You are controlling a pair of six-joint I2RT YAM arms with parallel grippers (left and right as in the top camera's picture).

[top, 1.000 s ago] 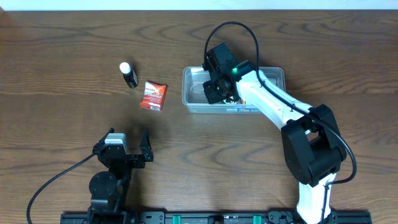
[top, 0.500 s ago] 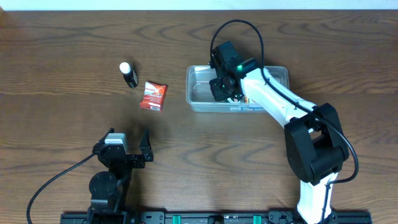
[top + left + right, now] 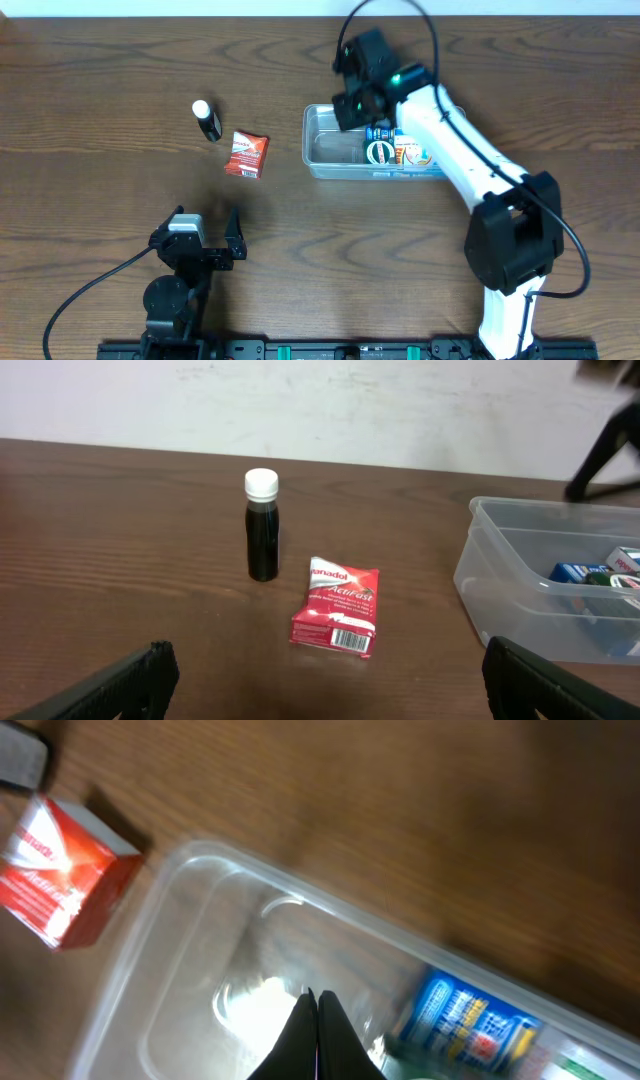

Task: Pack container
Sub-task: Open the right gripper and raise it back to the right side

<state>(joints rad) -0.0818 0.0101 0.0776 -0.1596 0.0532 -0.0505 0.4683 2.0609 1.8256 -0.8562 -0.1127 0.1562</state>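
Note:
The container [image 3: 322, 168] is a clear shallow tub on the table right of centre, also seen in the left wrist view [image 3: 520, 575] and the right wrist view [image 3: 180, 910]. A blue packet [image 3: 380, 133], a round tin [image 3: 379, 153] and an orange item [image 3: 410, 153] lie in its right half. My right gripper [image 3: 346, 112] hangs shut and empty above its bare left half, fingertips together [image 3: 317, 996]. My left gripper [image 3: 207, 224] rests wide open at the near left, holding nothing [image 3: 330, 685].
A red packet [image 3: 246, 155] lies flat left of the tub, also in the left wrist view [image 3: 337, 608] and the right wrist view [image 3: 60, 870]. A black bottle with a white cap [image 3: 207, 120] stands beyond it [image 3: 262, 525]. The right arm [image 3: 450, 140] crosses the tub's right end.
The right gripper has risen and drawn back toward the far edge, uncovering the items in the tub. The tub has slid slightly right. The left arm has not moved.

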